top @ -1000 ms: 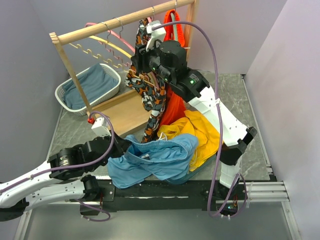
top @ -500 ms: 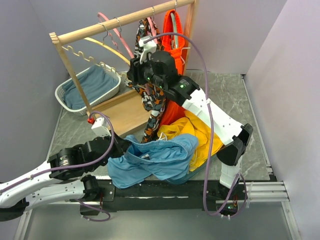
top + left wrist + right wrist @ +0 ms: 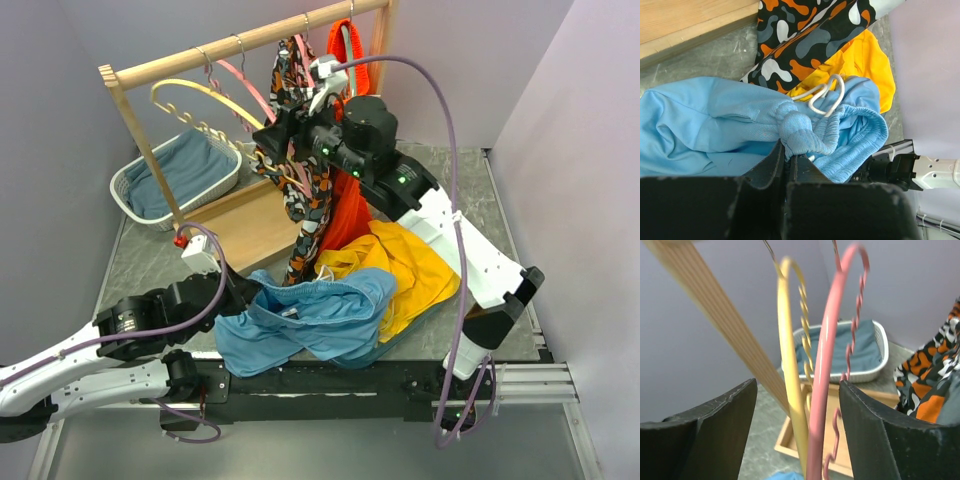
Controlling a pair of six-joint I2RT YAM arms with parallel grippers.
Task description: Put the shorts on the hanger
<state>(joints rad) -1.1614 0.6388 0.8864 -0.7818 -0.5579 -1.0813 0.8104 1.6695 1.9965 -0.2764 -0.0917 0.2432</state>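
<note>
No readable text, labels, brands or numbers on anything in view

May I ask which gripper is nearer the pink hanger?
Right. The right gripper has the pink hanger between its open fingers; the left gripper is far off, clamped on the shorts.

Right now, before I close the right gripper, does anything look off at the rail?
Yes. Both the pink hanger and the yellow hanger show between the right gripper's open fingers, close together, so closing may catch both. From above, both hang skewed on the rail.
</note>
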